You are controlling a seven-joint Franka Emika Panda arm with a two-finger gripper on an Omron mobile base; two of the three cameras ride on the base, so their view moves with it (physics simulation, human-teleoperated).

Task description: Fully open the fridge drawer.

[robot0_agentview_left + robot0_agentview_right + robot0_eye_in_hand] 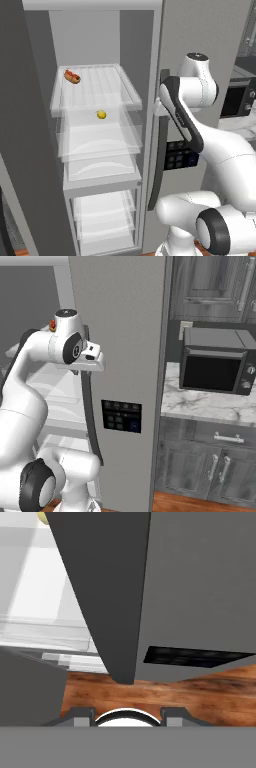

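While the left base cam looks into the open fridge, fridge drawer (100, 145) sits mid-height under the ribbed shelf (95, 87), frosted, pale arc on front (lemon (101, 114) above). Right base cam: microwave (216, 358) on tabletop (200, 403). End effector (127, 718): grip state can't tell.

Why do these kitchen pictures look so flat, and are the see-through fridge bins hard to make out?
Left base view: even rendered light, no glare; the translucent frosted-white fridge drawer blends with the flat ribbed clear shelf above, edges faint, while the small yellow ball stands out. Right base view: the dark microwave is sharp, its shadow soft. Hand view: the grey fridge door looms close, bins washed out.
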